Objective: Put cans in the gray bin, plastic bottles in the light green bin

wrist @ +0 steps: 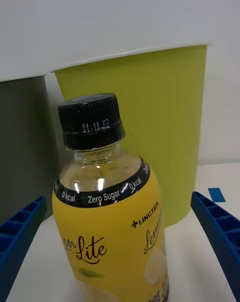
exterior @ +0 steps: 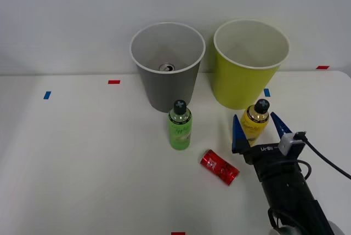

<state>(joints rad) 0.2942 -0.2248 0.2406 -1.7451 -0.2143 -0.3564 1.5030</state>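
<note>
A yellow plastic bottle (exterior: 255, 121) (wrist: 112, 222) with a black cap stands upright in front of the light green bin (exterior: 249, 65) (wrist: 150, 132). My right gripper (exterior: 258, 129) (wrist: 120, 262) is open around it, one blue finger on each side, not touching it. A green plastic bottle (exterior: 180, 125) with a black cap stands upright in front of the gray bin (exterior: 167, 65) (wrist: 22, 142). A red can (exterior: 219, 166) lies on its side on the table between the bottles, nearer me. Inside the gray bin lies another can (exterior: 166, 67), its silver top showing.
The two bins stand side by side at the back of the white table (exterior: 88, 158). Small blue tape marks (exterior: 47, 95) and red tape marks (exterior: 114, 81) dot the surface. The table's left half holds nothing.
</note>
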